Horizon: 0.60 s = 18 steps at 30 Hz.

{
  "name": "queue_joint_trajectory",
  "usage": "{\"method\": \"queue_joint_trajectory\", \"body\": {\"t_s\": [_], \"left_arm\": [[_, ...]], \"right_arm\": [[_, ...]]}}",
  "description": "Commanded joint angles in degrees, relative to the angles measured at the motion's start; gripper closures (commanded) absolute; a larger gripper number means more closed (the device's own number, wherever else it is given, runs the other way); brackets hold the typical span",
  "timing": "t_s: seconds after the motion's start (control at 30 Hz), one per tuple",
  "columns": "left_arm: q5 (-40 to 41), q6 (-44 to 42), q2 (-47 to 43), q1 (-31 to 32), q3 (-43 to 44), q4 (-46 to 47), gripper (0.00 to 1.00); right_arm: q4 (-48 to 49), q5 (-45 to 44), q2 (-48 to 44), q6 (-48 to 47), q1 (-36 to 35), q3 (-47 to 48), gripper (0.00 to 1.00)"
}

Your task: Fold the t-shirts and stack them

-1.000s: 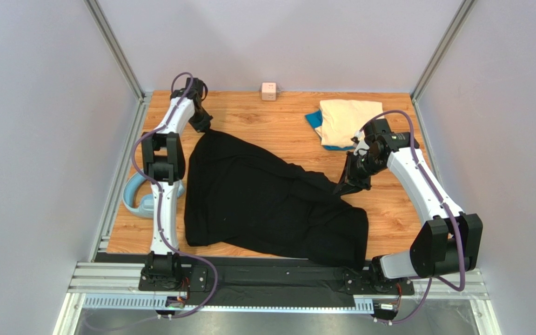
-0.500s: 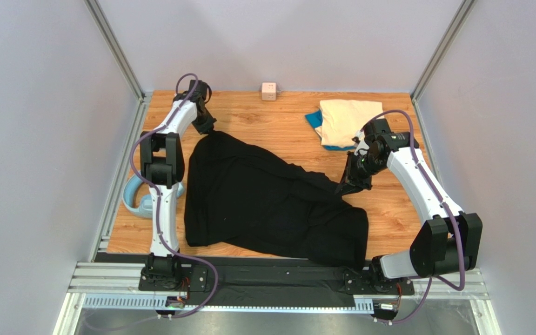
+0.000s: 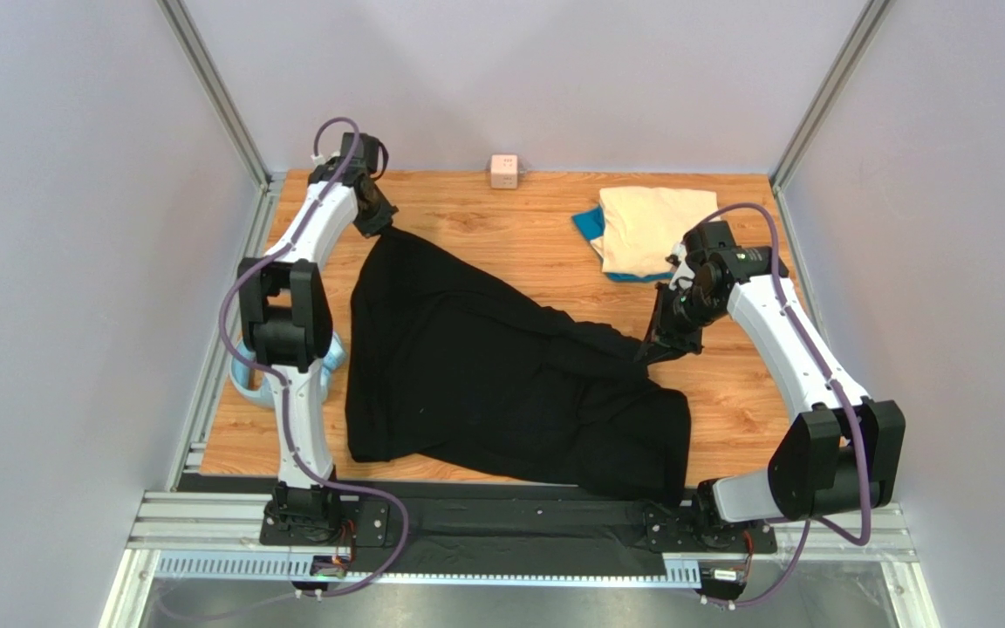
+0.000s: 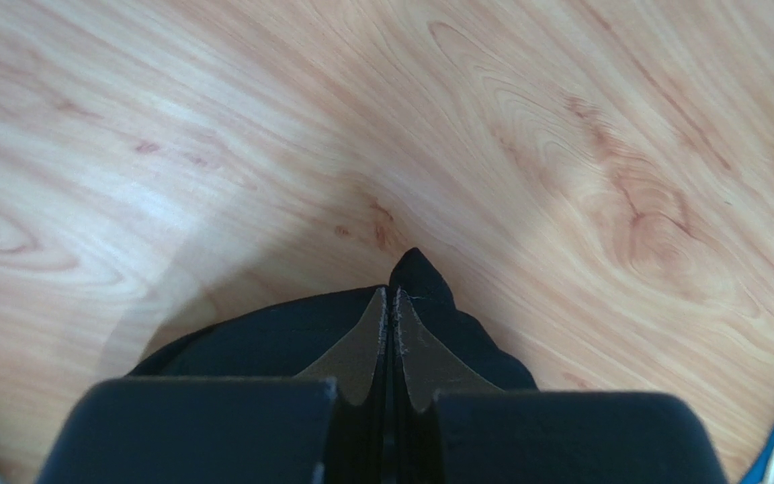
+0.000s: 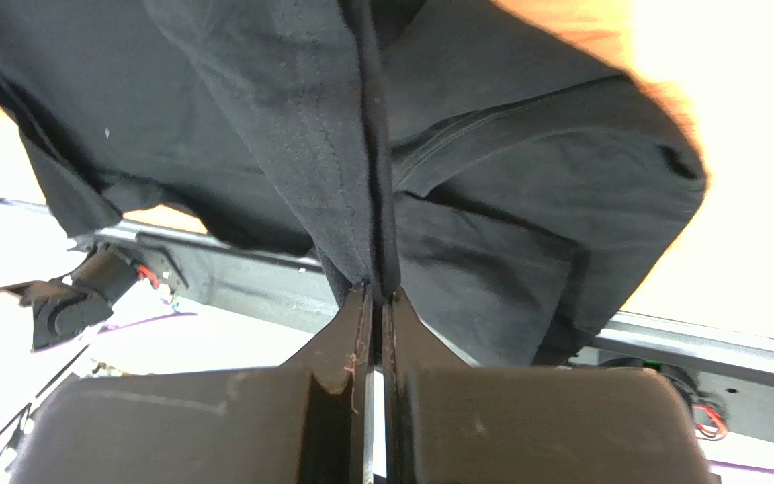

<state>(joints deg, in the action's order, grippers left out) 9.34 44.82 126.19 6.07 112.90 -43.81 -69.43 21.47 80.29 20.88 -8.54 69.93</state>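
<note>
Pinching black t-shirt [image 3: 508, 380]: left gripper [image 4: 391, 303], right gripper [image 5: 376, 297].

Wooden table [image 3: 521, 236], pale grey walls [image 3: 75, 262]

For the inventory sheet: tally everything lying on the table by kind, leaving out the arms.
T-shirts: 3 (black t-shirt, cream t-shirt, blue t-shirt mostly under the cream one)
Pink cube: 1
Light-blue headphones, partly hidden: 1
Total: 5
</note>
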Motion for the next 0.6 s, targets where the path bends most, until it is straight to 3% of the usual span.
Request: {"method": "queue_joint_trajectory", "body": {"t_s": [0.0, 0.27, 0.57], "left_arm": [[3.6, -1.0, -11.3, 0.9, -5.4, 1.4, 1.00], [5.8, -4.3, -26.8, 0.9, -17.7, 1.4, 1.00], [6.4, -5.5, -41.7, 0.8, -24.2, -1.4, 1.00]], "right_arm": [[0.3, -4.3, -0.5, -1.2, 2.5, 4.1, 1.00], [0.2, -9.7, 1.3, -1.4, 9.9, 15.2, 1.00], [1.1, -9.8, 9.3, 1.4, 14.9, 39.4, 1.00]]}}
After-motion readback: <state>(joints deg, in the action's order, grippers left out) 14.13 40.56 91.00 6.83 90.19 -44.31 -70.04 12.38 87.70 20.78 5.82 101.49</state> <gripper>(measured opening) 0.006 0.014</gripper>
